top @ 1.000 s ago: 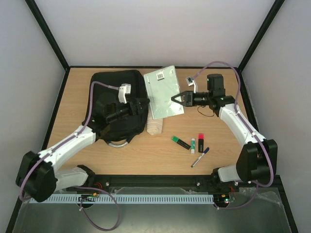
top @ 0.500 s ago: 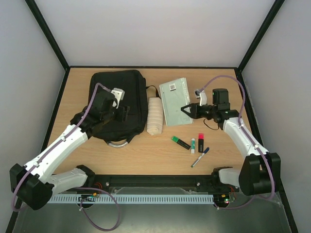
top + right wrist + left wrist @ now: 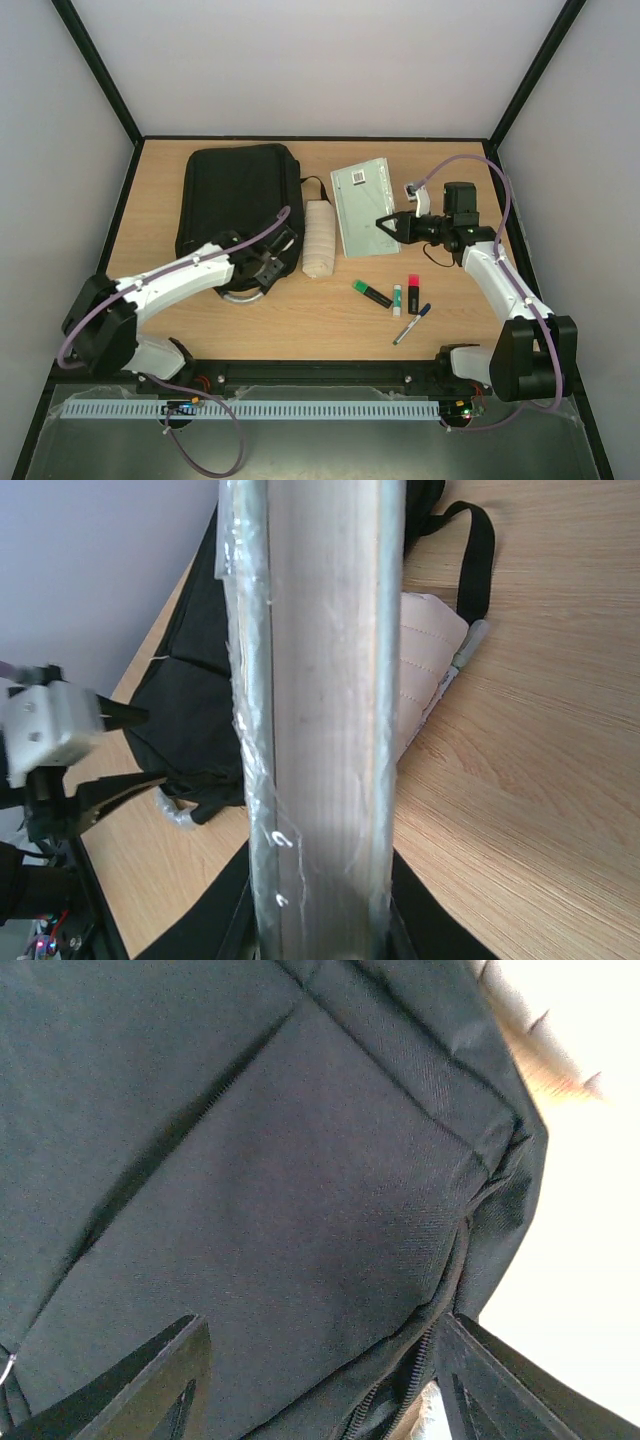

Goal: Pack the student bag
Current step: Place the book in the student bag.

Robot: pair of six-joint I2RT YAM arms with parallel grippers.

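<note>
The student bag [image 3: 235,200] is a large black fabric bag lying flat at the back left, with a silver loop handle [image 3: 240,294] at its near edge. My left gripper [image 3: 268,262] is low at the bag's near right corner. In the left wrist view its fingers [image 3: 150,1380] stand open on either side of the bag's fabric [image 3: 280,1190], next to a zipper [image 3: 415,1380]. My right gripper [image 3: 386,224] is shut on the edge of a pale green plastic-wrapped notebook [image 3: 360,205], and that edge [image 3: 320,680] fills the right wrist view.
A beige quilted pencil case [image 3: 318,238] lies between the bag and the notebook. A green marker [image 3: 372,293], a glue stick [image 3: 397,298], a red highlighter [image 3: 413,292] and a blue pen [image 3: 411,324] lie at the front right. The bag's black strap [image 3: 475,550] trails on the wood.
My left gripper dropped from above the bag to its near right corner, its jaws narrowing a little. My right gripper carried the notebook rightwards off the pencil case.
</note>
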